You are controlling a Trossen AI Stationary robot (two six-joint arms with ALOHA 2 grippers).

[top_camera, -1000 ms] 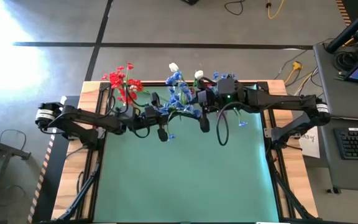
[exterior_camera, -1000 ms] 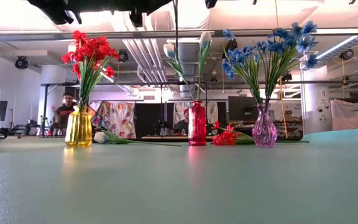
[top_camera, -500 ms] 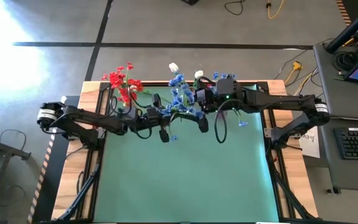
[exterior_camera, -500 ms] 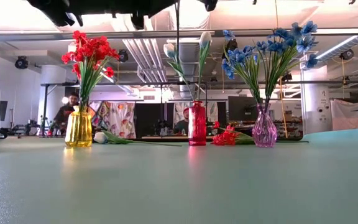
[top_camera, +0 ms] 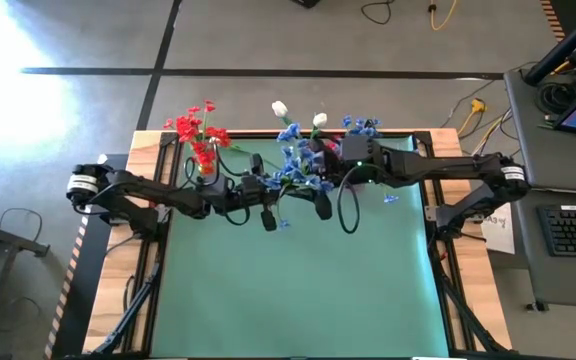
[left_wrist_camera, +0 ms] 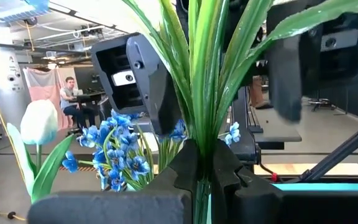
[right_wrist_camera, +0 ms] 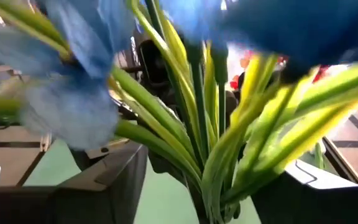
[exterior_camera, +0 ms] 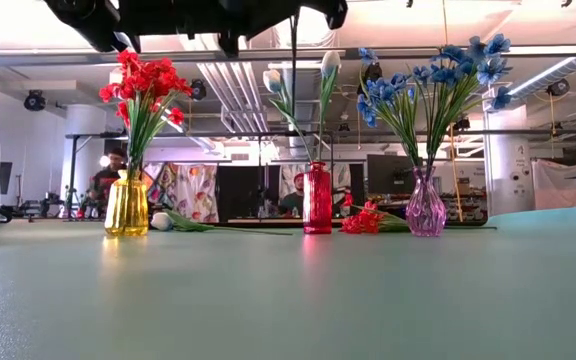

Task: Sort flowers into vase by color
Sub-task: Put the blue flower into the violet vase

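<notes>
High over the table's far middle, my left gripper [top_camera: 273, 192] is shut on a blue flower spray [top_camera: 293, 165]. Its green leaves [left_wrist_camera: 204, 74] rise upright and its blue blooms [right_wrist_camera: 86, 37] are on top. My right gripper [top_camera: 316, 188] faces it, open. Its fingers [right_wrist_camera: 107, 180] stand on either side of the leaves, and I cannot tell whether they touch. Three vases stand at the far edge: a yellow vase [exterior_camera: 127, 208] with red flowers [exterior_camera: 146, 80], a red vase [exterior_camera: 317, 198] with white tulips [exterior_camera: 330, 62], and a pink vase [exterior_camera: 425, 208] with blue flowers [exterior_camera: 438, 75]. My left gripper [left_wrist_camera: 202, 168] pinches the blue spray's stem just below where the leaves fan out [left_wrist_camera: 202, 146], between its two fingers. The fingers reach in about level from the table's left and lie across the stem. The spray stands upright, lifted clear of the table.
A loose white tulip [exterior_camera: 173, 222] lies on the green mat beside the yellow vase. A loose red flower [exterior_camera: 368, 220] lies between the red and pink vases. A small blue blossom [top_camera: 390, 198] shows under the right arm. A person [exterior_camera: 113, 175] sits in the room behind.
Both grippers have sunk a little and drawn closer together, the left one carrying the blue spray toward the table's right and the right one coming toward the left around its leaves. The right gripper has rolled slightly. The spray stays upright.
</notes>
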